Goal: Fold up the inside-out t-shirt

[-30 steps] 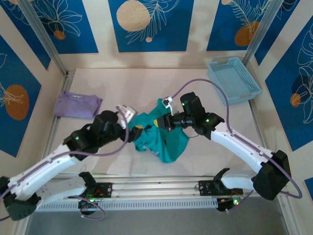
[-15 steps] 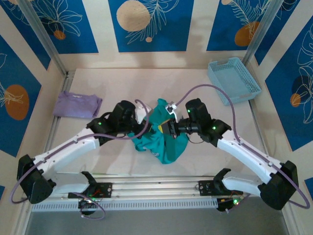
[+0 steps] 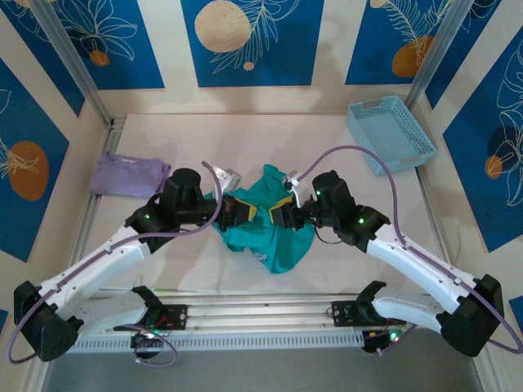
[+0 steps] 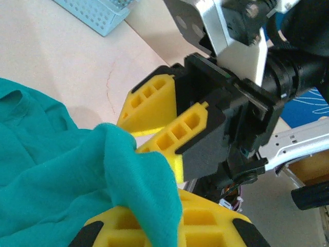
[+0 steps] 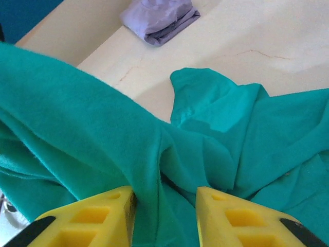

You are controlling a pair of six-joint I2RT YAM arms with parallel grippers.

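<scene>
Table (image 3: 204,139): t-shirt (image 3: 282,241) bunched at centre.
Left gripper (image 3: 239,210): pinching a raised fold of the t-shirt.
Right gripper (image 3: 276,214): fingers spread, cloth between.
Purple garment (image 3: 129,175): 10 o'clock.

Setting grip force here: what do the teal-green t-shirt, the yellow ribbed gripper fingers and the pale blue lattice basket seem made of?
Teal-green t-shirt: soft matte knit cloth, seemingly; it drapes in loose folds.
Yellow fingers: probably moulded plastic or foam, matte, with open cells.
Pale blue basket: likely rigid plastic, with lattice walls.

The table (image 3: 245,135) bears t-shirt (image 3: 274,238), lavender garment (image 3: 129,175), blue basket (image 3: 391,135).
</scene>
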